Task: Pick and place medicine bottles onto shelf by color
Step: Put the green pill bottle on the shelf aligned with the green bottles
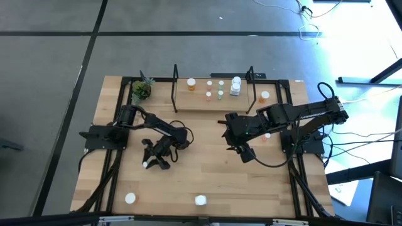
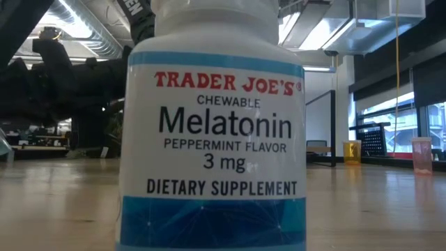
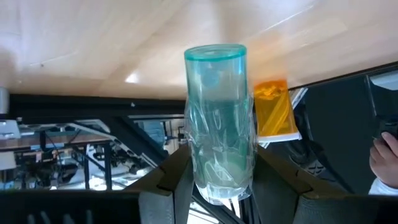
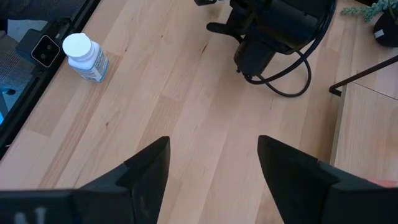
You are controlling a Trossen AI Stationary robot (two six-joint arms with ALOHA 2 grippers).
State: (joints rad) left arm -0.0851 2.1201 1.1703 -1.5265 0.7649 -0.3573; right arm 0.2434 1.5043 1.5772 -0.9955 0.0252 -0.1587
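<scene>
My left gripper (image 1: 155, 157) is at the table's middle left, shut on a pale green, clear medicine bottle (image 3: 217, 118); a white cap (image 1: 146, 164) shows beside the fingers. My right gripper (image 1: 242, 150) hangs open above the bare wood right of centre, with nothing between its fingers (image 4: 211, 149). The shelf (image 1: 213, 100) stands at the far edge and carries several bottles: white (image 1: 236, 85), orange (image 1: 208, 95) and green (image 1: 220, 94). Loose bottles stand on the table: a pink one (image 1: 130, 198), a large white one (image 1: 200, 200) and an orange one (image 1: 267, 136). My left gripper pinches the pale green bottle's body (image 3: 214, 168) between its two fingers, on two opposite sides. The fingers (image 3: 171, 180) lie across the bottle, which sticks out past them to its teal-rimmed end (image 3: 214, 53). Whether the bottle touches the table I cannot tell.
The large white Melatonin bottle (image 2: 212, 132) stands right before the low camera near the front edge. A small potted plant (image 1: 142, 90) sits at the far left by the shelf. Another orange bottle (image 1: 264, 96) stands right of the shelf. A person's hand (image 3: 385, 155) shows beyond the table.
</scene>
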